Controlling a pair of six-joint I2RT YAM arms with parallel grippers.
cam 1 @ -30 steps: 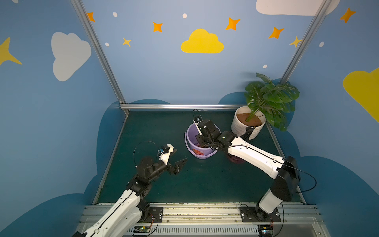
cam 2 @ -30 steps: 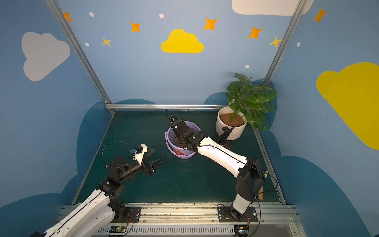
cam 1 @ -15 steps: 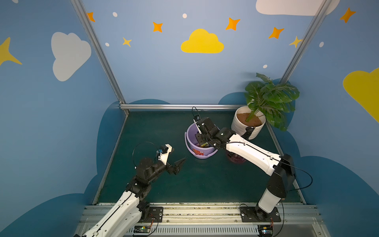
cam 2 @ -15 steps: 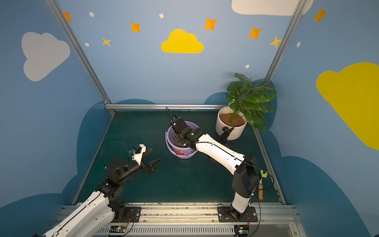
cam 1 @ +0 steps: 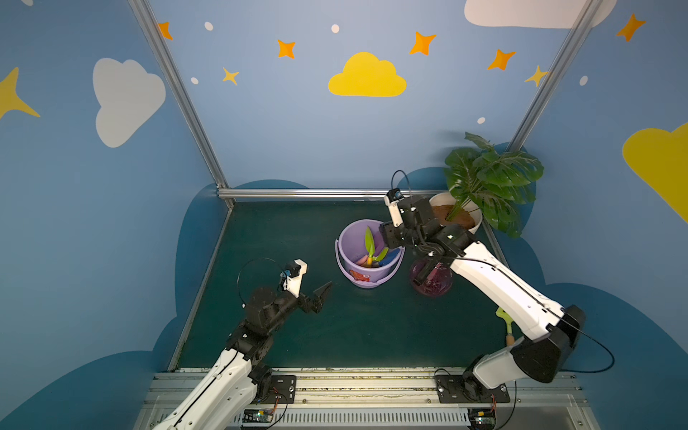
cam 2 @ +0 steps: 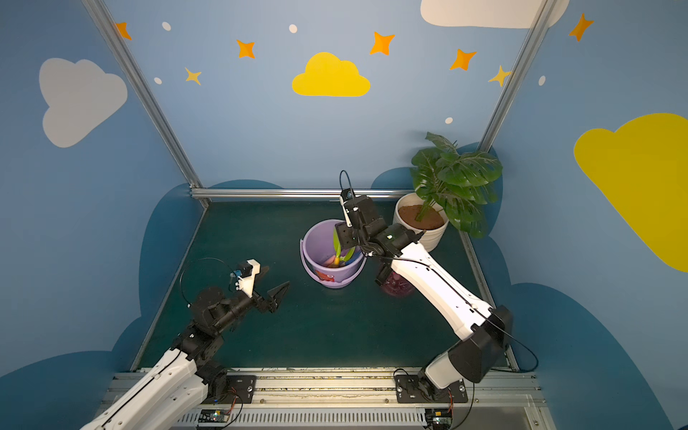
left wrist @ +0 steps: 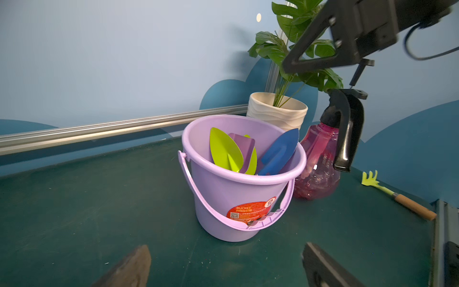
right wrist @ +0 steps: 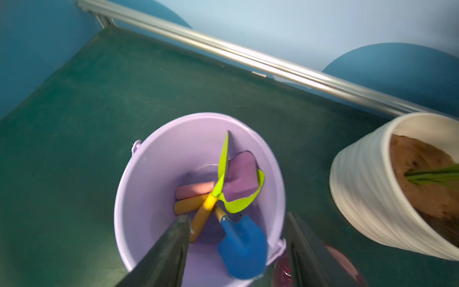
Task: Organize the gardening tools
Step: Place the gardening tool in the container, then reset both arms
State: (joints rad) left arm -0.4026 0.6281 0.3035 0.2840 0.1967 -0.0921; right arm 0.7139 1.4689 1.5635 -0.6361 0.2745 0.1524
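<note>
The gardening tools stand in a lilac bucket [left wrist: 216, 188]: two lime-green trowels [right wrist: 223, 161] [right wrist: 238, 203], a purple one [right wrist: 241, 176] with a pink handle, and a blue one [right wrist: 243, 246]. A pink spray bottle [left wrist: 318, 159] with a black trigger stands just right of the bucket. My right gripper [right wrist: 237, 218] hangs open over the bucket's right rim, nothing between its fingers. My left gripper [left wrist: 226, 248] is open and empty above the mat, front-left of the bucket [cam 1: 357, 277].
A white ribbed plant pot [cam 1: 473, 223] with a leafy plant stands at the back right. A lime-green toy rake [left wrist: 370, 179] with a wooden handle lies on the mat by the right edge, partly under my right arm in the top left view. A metal rail lines the back.
My right gripper has opened and risen out of the bucket toward its right rim. The left gripper has opened slightly wider; that arm has barely moved.
</note>
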